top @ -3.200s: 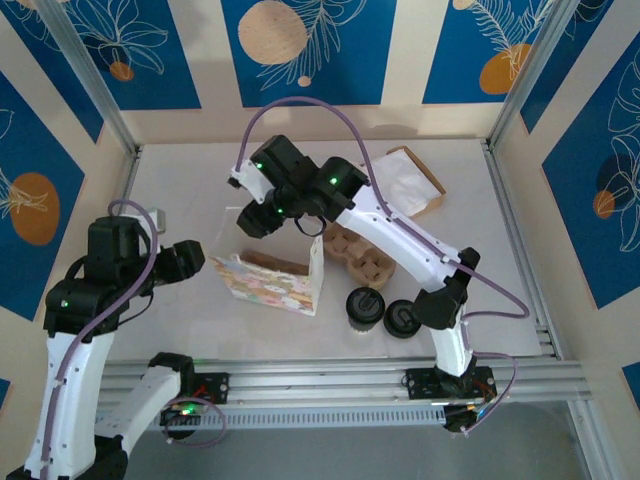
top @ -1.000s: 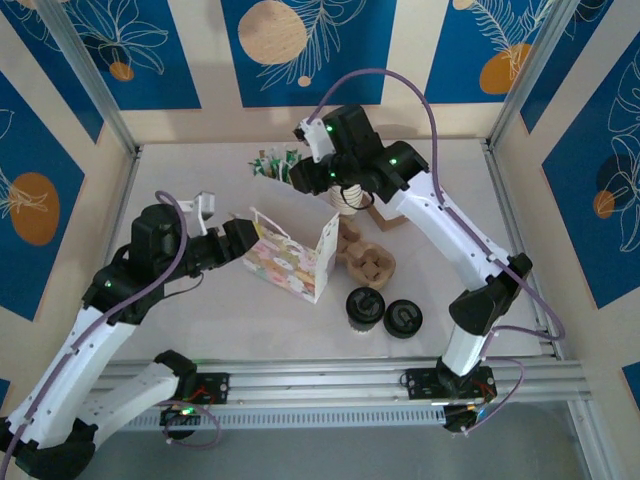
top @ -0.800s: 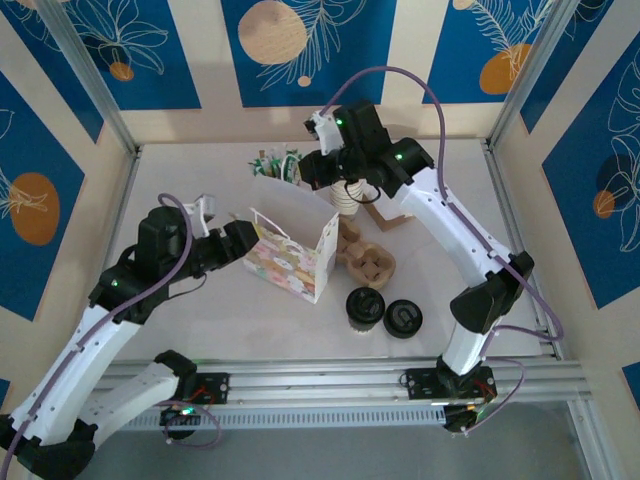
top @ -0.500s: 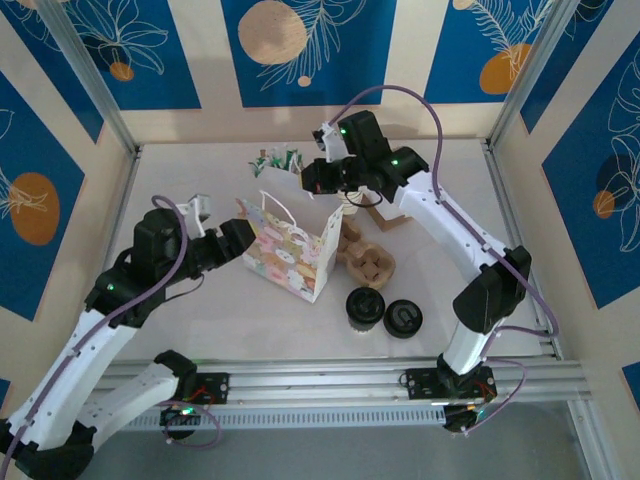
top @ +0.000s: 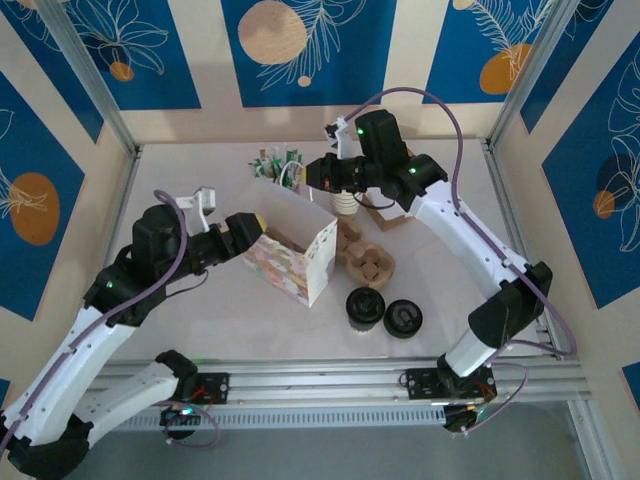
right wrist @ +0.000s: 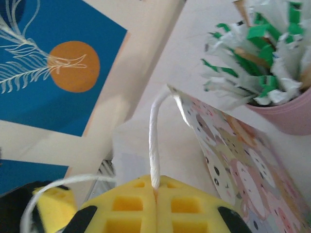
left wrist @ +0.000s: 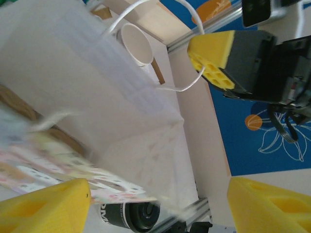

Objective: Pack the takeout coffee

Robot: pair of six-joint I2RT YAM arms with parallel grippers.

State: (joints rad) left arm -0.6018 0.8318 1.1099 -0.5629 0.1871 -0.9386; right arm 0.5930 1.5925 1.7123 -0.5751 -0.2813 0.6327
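Right gripper [right wrist: 155,193] pinched fully closed on white string handle [right wrist: 153,141] of paper bag [top: 290,262], bag mouth held open mid-table [top: 250,325]. Left gripper [top: 250,226] at bag's left rim, fingers spread wide, nothing clamped. Takeout coffee [top: 365,305] stood upright on table just right of bag, toward near edge, untouched. Bag-opening judged underway. Grasping cup and lowering it into bag both not yet done.
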